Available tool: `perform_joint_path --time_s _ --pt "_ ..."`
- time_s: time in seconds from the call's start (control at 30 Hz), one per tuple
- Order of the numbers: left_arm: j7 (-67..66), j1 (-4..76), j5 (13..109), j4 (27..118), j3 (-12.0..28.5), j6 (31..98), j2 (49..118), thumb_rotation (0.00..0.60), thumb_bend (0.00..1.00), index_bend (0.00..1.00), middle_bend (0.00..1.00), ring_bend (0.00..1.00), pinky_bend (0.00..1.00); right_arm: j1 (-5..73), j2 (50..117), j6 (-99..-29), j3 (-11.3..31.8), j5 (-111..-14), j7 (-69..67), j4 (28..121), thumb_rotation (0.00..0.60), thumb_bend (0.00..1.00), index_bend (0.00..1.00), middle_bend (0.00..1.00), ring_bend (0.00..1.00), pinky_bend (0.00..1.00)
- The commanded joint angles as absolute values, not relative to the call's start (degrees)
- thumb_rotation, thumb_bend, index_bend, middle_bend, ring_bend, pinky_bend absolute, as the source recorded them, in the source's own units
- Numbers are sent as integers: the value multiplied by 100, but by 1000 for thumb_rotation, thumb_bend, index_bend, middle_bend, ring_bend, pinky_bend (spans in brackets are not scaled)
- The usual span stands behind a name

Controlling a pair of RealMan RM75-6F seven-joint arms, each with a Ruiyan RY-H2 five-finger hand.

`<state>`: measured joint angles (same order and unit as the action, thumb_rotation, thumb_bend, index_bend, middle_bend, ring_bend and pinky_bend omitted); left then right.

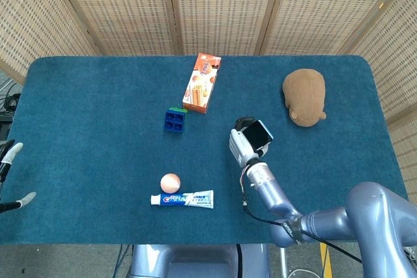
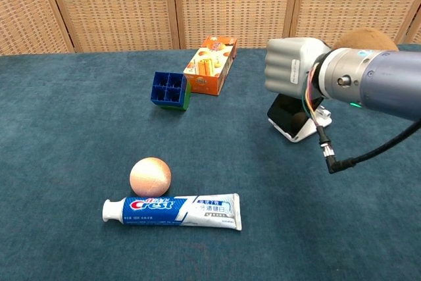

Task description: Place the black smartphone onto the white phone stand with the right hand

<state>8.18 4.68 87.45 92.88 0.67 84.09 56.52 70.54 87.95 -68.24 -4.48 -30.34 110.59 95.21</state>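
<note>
Woven wicker screens are standing behind a table (image 1: 98, 115) covered in teal cloth, where the right hand (image 2: 294, 64) is curling its fingers down over the top of the black smartphone (image 2: 287, 112), gripping it as it is leaning on the white phone stand (image 2: 309, 126) right of the table's centre. Toward the back edge an orange snack box (image 1: 201, 83) is lying near a blue grid block (image 1: 175, 120), a brown plush toy (image 1: 305, 96) is sitting near the right edge, and a peach ball (image 1: 170, 181) is touching a Crest toothpaste tube (image 1: 183, 199) near the front edge. At the left edge the left hand (image 1: 12, 177) is only partly showing, fingers apart and holding nothing.
</note>
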Motion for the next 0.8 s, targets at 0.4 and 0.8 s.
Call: perform_joint_path --time_s 0.4,0.8 --pt "909 456 8774 9256 65 8443 5632 600 0 0 0 0 0 7197 8875 -6950 -712 -3202 10970 9487 600 548 377 279 286 391" --pt "916 457 8790 9248 59 8443 5629 600 0 0 0 0 0 7124 8744 -6924 -901 -3375 10645 9463 600 544 372 178 169 290"
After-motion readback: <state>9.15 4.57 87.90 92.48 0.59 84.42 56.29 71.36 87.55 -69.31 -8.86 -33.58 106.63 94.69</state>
